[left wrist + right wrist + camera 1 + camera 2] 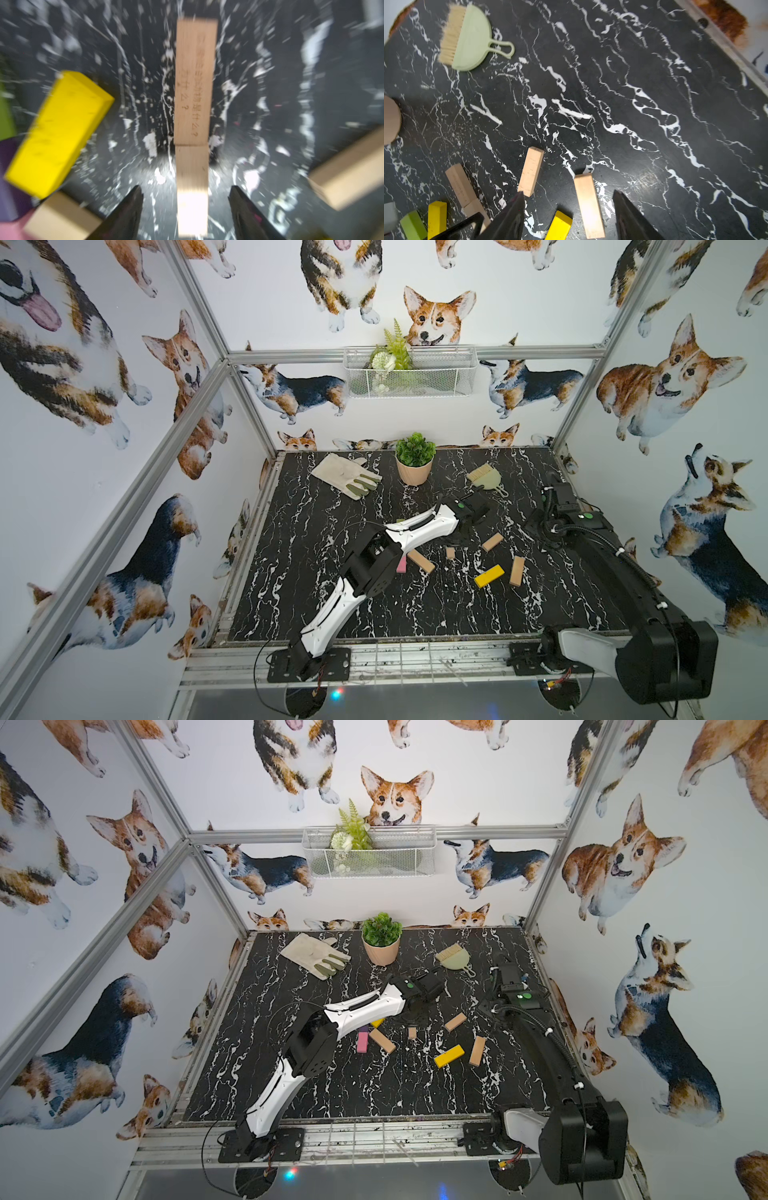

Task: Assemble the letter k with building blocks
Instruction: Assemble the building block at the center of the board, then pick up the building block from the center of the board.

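The left arm (pixel 419 526) overhangs the building blocks (pixel 489 576), which lie scattered on the robot's side of the plant pot (pixel 414 472); pulling it back low could sweep them. The left gripper (pixel 185 188) is open astride the tan pair (pixel 194 83) and could knock its joint askew. The right gripper (pixel 568 192) is open and empty.

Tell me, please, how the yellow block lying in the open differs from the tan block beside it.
The yellow block is painted bright yellow; the tan block is bare wood. The yellow block lies slanted across the table; the tan block points nearly front to back. Both are similar bars lying flat, apart, unheld.
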`<action>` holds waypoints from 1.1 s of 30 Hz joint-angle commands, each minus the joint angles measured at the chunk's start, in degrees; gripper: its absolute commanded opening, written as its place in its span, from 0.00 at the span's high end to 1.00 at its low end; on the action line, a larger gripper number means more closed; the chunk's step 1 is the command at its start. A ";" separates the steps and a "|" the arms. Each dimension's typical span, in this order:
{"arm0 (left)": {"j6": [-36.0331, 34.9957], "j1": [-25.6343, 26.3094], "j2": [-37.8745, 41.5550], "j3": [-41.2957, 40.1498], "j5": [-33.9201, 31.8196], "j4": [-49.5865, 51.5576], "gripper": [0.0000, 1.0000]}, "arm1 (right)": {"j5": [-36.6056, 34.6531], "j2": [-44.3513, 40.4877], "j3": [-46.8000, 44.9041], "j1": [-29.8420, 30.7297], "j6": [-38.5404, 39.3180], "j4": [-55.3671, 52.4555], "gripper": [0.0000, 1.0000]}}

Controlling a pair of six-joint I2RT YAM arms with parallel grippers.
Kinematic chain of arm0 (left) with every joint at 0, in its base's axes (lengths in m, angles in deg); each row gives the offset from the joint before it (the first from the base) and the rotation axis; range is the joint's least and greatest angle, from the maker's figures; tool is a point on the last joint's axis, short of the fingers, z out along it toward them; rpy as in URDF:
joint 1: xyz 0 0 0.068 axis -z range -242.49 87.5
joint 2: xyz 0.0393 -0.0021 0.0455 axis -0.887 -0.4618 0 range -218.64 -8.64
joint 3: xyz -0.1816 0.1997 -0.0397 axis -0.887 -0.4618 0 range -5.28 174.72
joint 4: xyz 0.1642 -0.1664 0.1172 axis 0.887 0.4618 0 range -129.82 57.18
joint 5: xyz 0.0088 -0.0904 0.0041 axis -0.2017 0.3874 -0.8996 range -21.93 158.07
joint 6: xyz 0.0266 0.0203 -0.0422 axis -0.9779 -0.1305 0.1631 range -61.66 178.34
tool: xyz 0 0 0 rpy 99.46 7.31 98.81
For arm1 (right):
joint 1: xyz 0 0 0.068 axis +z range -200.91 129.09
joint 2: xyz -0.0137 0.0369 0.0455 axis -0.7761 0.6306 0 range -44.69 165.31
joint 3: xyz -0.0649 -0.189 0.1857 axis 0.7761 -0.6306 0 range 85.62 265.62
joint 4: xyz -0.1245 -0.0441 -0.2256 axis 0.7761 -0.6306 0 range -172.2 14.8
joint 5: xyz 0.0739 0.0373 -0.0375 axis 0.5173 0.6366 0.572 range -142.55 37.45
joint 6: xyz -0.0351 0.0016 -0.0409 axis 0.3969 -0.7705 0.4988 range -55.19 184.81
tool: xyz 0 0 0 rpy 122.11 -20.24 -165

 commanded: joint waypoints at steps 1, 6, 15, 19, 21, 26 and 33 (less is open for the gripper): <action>-3.04 0.13 8.61 -2.44 -6.08 0.17 0.29 | 0.02 4.95 2.29 4.20 -1.39 -0.88 0.33; -9.07 -1.28 16.38 -10.19 -8.23 -2.90 0.21 | 3.57 12.21 2.67 6.82 -6.56 1.25 0.41; -11.66 -10.62 34.04 -36.00 -6.19 -13.93 0.04 | 9.12 22.60 4.53 7.16 -9.52 3.61 0.44; -13.38 -14.13 39.49 -41.48 -6.37 -14.51 0.00 | 9.61 25.06 5.22 7.19 -10.03 4.41 0.44; -13.77 -15.25 41.17 -43.32 -6.47 -14.51 0.00 | 10.01 26.19 5.51 7.18 -10.46 4.86 0.44; -14.06 -16.48 43.32 -46.16 -5.96 -15.60 0.00 | 11.73 28.27 4.73 7.40 -12.14 6.82 0.44; -13.46 -16.51 42.10 -45.65 -5.02 -15.61 0.00 | 11.27 30.28 4.85 7.57 -12.16 7.37 0.45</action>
